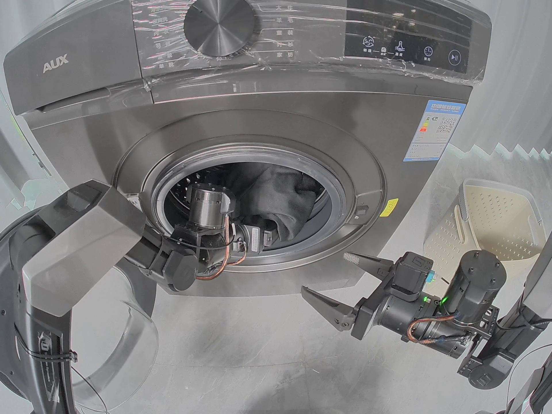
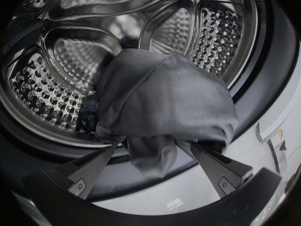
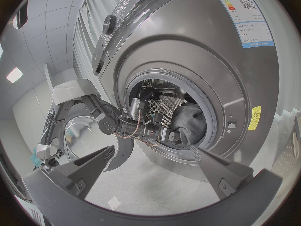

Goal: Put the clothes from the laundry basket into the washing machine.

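Head view was read from the left, where the glass door point(image 1: 123, 340) of the washing machine point(image 1: 322, 116) was swung open. Beside it the left arm was reached through the opening. The left tool point(image 2: 152, 151) was held at the mouth of the drum point(image 2: 47, 88) with its fingers spread wide and clamped on nothing. A dark grey garment point(image 2: 163, 94) was bunched just ahead of the fingertips, at the lower front of the drum. A tail of the cloth was hung down between the fingers, over the door seal point(image 2: 272, 66). Whether the cloth was touched by the tips could not be told for certain. Further right, outside the machine, the right tool point(image 1: 326, 274) was held above the floor point(image 1: 241, 346), open and empty. At the far right the laundry basket point(image 1: 500, 225) was stood beside the machine, and no clothes were made out in the part shown.

The step in hand was judged to be the release of the garment. To be done well, the heap would need to be nudged deeper, so that the hanging tail is carried past the seal and cannot be trapped by the door. The tool would best be drawn straight back with its fingers apart, so that no fold is snagged and dragged out.
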